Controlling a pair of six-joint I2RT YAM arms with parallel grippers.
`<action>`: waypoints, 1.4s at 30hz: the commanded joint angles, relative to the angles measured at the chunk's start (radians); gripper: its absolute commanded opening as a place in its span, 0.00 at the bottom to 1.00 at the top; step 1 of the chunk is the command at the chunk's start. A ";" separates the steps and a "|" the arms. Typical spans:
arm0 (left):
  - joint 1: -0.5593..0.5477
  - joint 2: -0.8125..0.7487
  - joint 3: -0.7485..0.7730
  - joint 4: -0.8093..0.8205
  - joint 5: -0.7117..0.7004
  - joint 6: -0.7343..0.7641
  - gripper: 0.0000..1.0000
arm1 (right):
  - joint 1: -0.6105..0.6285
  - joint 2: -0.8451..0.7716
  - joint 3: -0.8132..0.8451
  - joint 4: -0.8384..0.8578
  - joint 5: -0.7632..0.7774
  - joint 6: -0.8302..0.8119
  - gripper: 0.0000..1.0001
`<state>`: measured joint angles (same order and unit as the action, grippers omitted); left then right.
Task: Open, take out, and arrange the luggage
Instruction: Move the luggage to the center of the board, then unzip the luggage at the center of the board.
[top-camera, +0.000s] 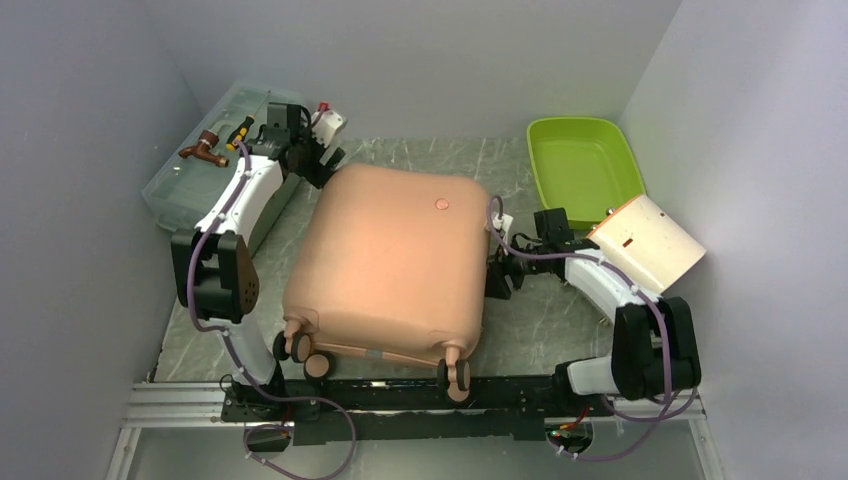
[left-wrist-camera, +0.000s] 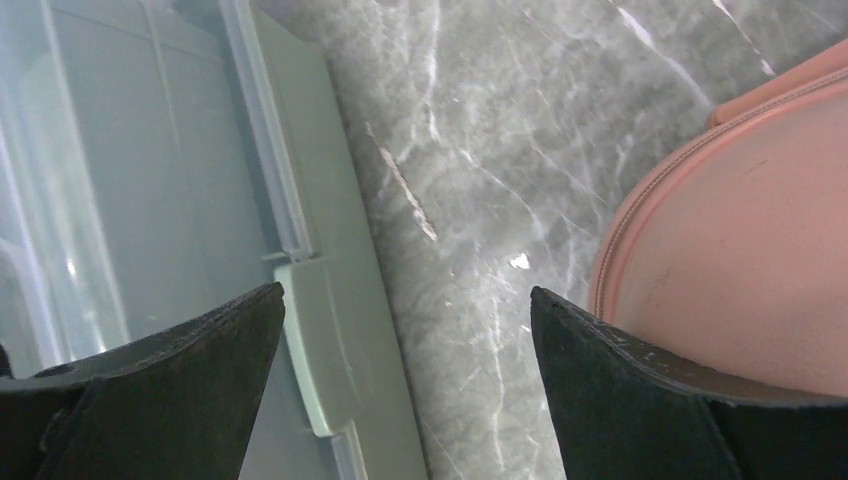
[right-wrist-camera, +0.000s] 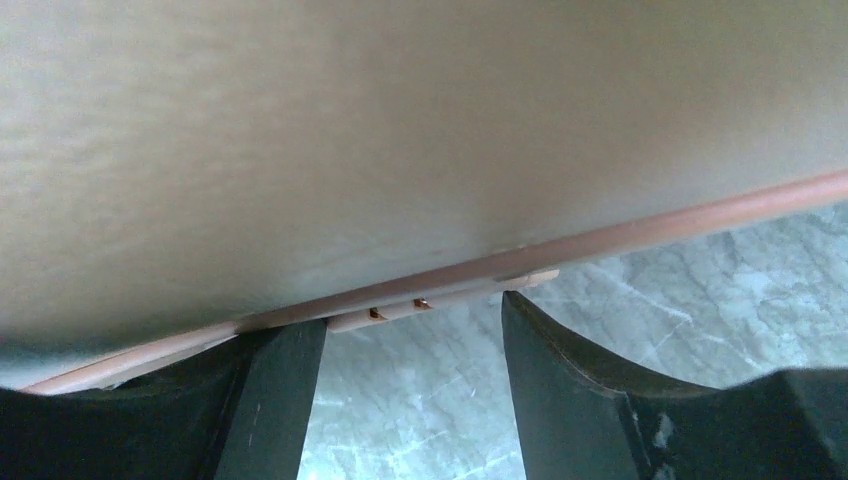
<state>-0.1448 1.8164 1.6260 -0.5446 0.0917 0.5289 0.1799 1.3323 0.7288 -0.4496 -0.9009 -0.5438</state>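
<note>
Left gripper (left-wrist-camera: 408, 292) fingers spread wide over bare table (left-wrist-camera: 480, 150), between toolbox (left-wrist-camera: 150, 170) and luggage (top-camera: 390, 260); right gripper (right-wrist-camera: 415, 325) fingers apart at its seam, clear only in the wrist view; overhead shows it closed, flat mid-table, wheels toward the bases.

The luggage (top-camera: 385, 265) in mid-frame is plain salmon pink. The counter (top-camera: 540, 330) is grey marble with pale white veins. The tray (top-camera: 582, 165) at upper right is lime green, the toolbox (top-camera: 190, 190) at upper left translucent grey-green, and the box (top-camera: 650, 240) at right cream.
</note>
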 joint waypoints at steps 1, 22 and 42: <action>-0.116 0.114 -0.010 -0.118 0.285 -0.137 1.00 | 0.063 0.119 0.154 0.578 0.055 0.208 0.65; -0.024 -0.009 -0.001 -0.070 0.161 -0.201 0.99 | 0.053 -0.284 -0.034 0.227 0.137 -0.029 0.67; 0.064 -0.593 -0.529 -0.176 0.539 0.026 1.00 | -0.042 -0.496 -0.151 0.155 0.086 -0.171 0.62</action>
<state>-0.0883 1.2575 1.2396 -0.5629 0.4381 0.5125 0.1596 0.8818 0.5865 -0.3111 -0.8150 -0.6552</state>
